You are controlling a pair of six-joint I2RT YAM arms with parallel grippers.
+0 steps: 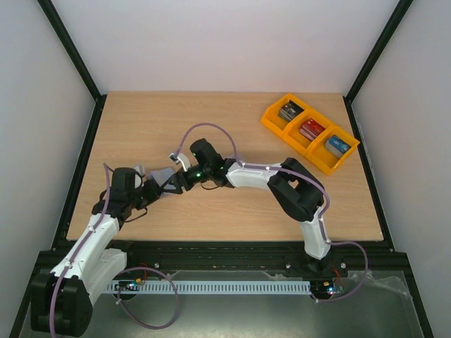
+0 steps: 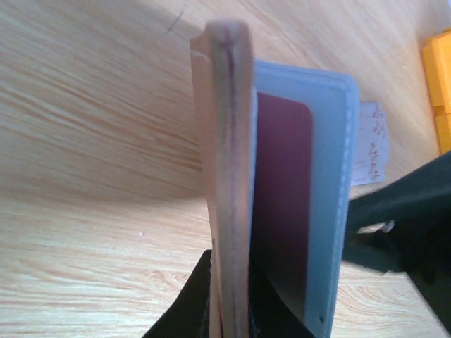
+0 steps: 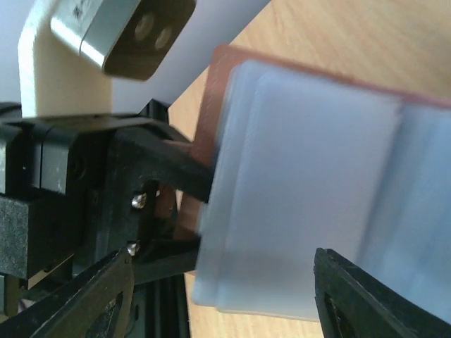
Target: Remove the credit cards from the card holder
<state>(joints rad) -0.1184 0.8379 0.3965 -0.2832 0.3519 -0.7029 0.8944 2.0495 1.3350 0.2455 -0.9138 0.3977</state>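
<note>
My left gripper [image 2: 232, 313] is shut on the card holder [image 2: 229, 162] and holds it upright and edge-on above the table. Its pinkish-tan cover faces left and its light blue inside [image 2: 331, 183] opens to the right, with a dark red panel in the fold. A whitish credit card [image 2: 372, 144] with faint reddish marks lies on the table beyond the blue flap. In the right wrist view the blue pocketed side of the card holder [image 3: 310, 190] fills much of the frame's right side. My right gripper [image 3: 222, 299] is open, its fingers standing apart on either side of the holder's lower edge. From above, both grippers [image 1: 156, 184] [image 1: 181, 172] meet at the card holder [image 1: 166, 177].
An orange bin [image 1: 271, 116] with three compartments holding dark, red and blue boxes sits at the table's far right, also in the left wrist view as the orange bin [image 2: 440, 84]. Black frame rails run along the table's sides.
</note>
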